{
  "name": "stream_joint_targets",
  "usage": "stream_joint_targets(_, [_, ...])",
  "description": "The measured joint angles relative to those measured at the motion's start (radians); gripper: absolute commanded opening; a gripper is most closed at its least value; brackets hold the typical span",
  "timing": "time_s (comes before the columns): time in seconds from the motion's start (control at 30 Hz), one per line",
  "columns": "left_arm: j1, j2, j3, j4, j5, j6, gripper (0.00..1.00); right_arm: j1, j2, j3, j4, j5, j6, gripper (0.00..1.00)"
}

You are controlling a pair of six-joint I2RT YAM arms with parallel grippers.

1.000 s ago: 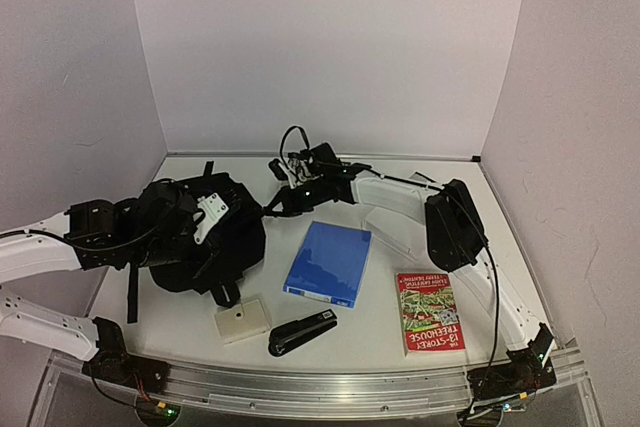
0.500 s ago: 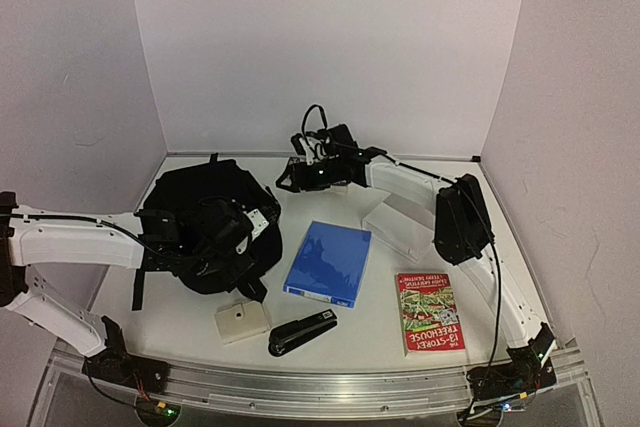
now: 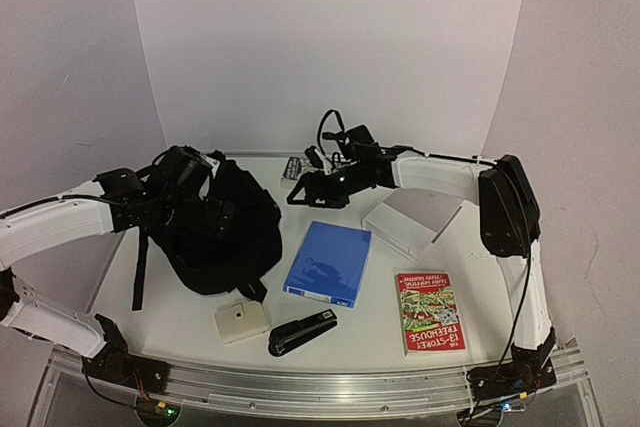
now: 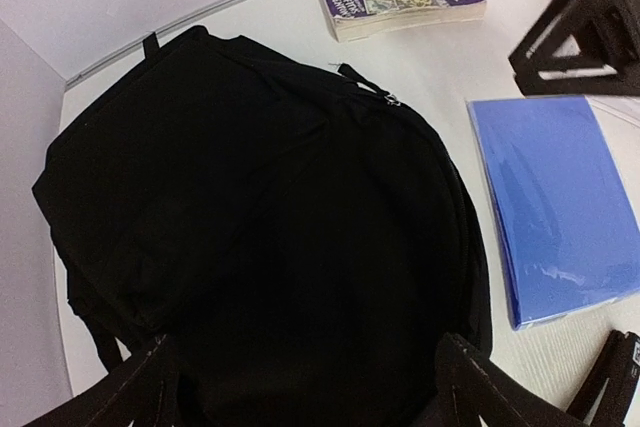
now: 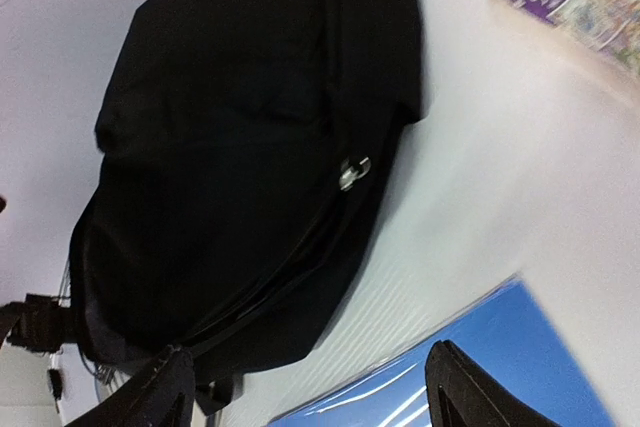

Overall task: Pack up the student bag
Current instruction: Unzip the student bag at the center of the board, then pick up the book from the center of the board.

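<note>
The student bag [image 3: 225, 237], a big black soft backpack, lies flat on the table at the left, one long strap [image 3: 139, 267] trailing toward the front. My left gripper [image 3: 195, 175] hangs open above the bag's far end, and in the left wrist view its fingertips [image 4: 478, 387] stand wide apart over the black fabric [image 4: 260, 207] with nothing between them. My right gripper [image 3: 305, 190] hovers open just right of the bag's top, over bare table. In the right wrist view the bag [image 5: 240, 147] and its silver zipper pull [image 5: 352, 172] lie ahead of the open gripper [image 5: 315, 392].
A blue folder [image 3: 328, 262] lies right of the bag. A red paperback [image 3: 428, 310] sits front right, a black stapler [image 3: 302, 332] and a small white box [image 3: 242, 320] at the front. A flat white box [image 3: 412, 219] lies under the right forearm.
Both grippers opened and let go of the bag, which dropped flat onto the table. The left gripper rose toward the back; the right gripper pulled away to the right.
</note>
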Motion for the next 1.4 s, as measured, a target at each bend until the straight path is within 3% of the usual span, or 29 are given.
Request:
stream_joint_targets(0.27, [0.089,0.169,0.031,-0.146,0.008,-0.119,0.85,0.143,-0.017,-0.061,-0.005,-0.064,0.054,0.77])
stream_joint_targets(0.6, [0.110,0.184,-0.039,-0.134,0.152,-0.178,0.65,0.154,0.183,0.154,0.000,-0.016,0.088,0.30])
stream_joint_targets(0.8, [0.107,0.209,-0.075,-0.052,0.269,-0.194,0.61,0.090,0.282,0.272,-0.015,0.051,0.095,0.17])
stream_joint_targets(0.9, [0.106,0.234,-0.075,0.014,0.313,-0.198,0.62,0.049,0.296,0.324,-0.017,0.094,0.085,0.21])
stream_joint_targets(1.1, [0.100,0.326,-0.028,0.062,0.322,-0.199,0.79,-0.015,0.281,0.359,-0.012,0.120,0.049,0.46])
stream_joint_targets(1.23, [0.100,0.340,0.051,0.064,0.263,-0.194,0.90,-0.037,0.145,0.187,-0.035,0.123,0.008,0.72])
stream_joint_targets(1.4, [0.101,0.330,0.179,0.082,0.228,-0.173,0.98,-0.079,-0.171,-0.116,-0.079,0.138,-0.072,0.82])
